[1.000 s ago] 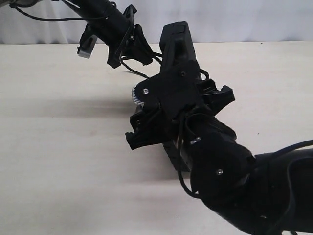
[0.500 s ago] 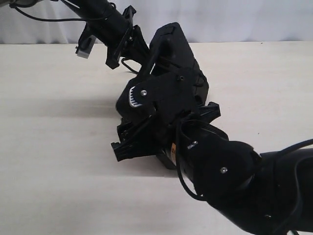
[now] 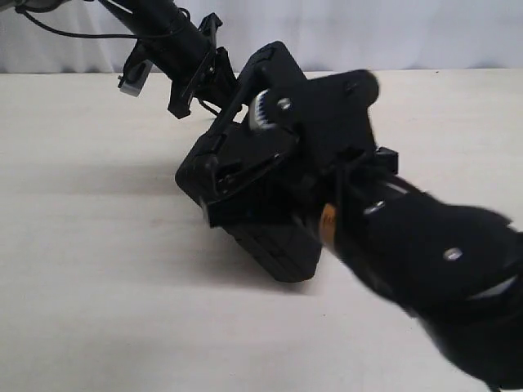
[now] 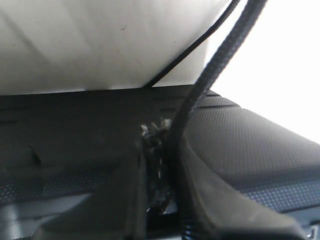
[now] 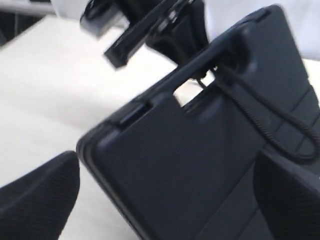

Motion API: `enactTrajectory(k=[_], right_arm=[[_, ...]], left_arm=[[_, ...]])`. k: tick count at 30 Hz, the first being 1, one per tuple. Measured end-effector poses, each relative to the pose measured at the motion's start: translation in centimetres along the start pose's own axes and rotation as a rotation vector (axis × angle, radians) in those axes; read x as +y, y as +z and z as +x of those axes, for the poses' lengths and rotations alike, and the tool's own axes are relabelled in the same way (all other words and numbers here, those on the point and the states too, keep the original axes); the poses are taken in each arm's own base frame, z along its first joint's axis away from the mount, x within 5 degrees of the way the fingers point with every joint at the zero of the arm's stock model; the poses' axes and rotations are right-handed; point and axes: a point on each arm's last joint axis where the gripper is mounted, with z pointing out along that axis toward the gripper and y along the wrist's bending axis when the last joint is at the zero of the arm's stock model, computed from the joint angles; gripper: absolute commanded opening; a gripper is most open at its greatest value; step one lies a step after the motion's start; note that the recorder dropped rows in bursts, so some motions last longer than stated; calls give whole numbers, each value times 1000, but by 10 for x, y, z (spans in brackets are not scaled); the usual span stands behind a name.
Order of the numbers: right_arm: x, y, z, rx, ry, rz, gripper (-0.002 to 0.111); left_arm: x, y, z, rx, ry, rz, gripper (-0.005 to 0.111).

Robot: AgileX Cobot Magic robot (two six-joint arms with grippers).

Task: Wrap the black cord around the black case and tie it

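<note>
Leaning at a slant in the middle of the exterior view, the black case [image 3: 274, 249] has one corner raised toward the upper centre of the frame. Its ribbed lower end sits low over the cream table [image 3: 82, 245], with a shadow under it. Much of its lid is hidden in that view by the right arm, which comes in from the lower right corner and is blurred.

The left gripper [image 4: 157, 165] reaches in from the upper left of the exterior view to the raised end of the case. In the left wrist view its two fingers [image 4: 120, 200] are pressed close together, pinching the frayed knot of the black cord [image 4: 215, 65]. From there the braided cord runs taut toward the upper right of that frame, with the textured lid of the case just behind it.

The right gripper [image 5: 165, 185] stands wide apart. Its two pads [image 5: 45, 190] sit at the lower left and lower right corners of the right wrist view, holding nothing, and the case fills the space beyond them. In that view the cord passes through the slot handle cutout near the upper middle. It then lies across the lid toward the right edge, where it curves into a narrow loop.
</note>
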Motion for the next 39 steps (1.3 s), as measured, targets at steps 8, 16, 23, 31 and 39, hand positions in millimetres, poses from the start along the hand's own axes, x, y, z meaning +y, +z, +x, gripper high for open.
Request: enactTrajectory(k=[8, 16, 23, 31, 39], right_arm=[[-78, -9, -51, 32, 339, -201, 78], [-168, 27, -35, 222, 521, -312, 77], [-161, 67, -15, 376, 536, -421, 69], [-150, 93, -22, 335, 501, -380, 13], [-148, 99, -17, 355, 506, -382, 4]], left_arm=[[0, 0, 0, 0, -1, -1, 0], [0, 0, 0, 0, -1, -1, 0], [0, 0, 0, 0, -1, -1, 0], [0, 0, 0, 0, -1, -1, 0], [0, 0, 0, 0, -1, -1, 0]])
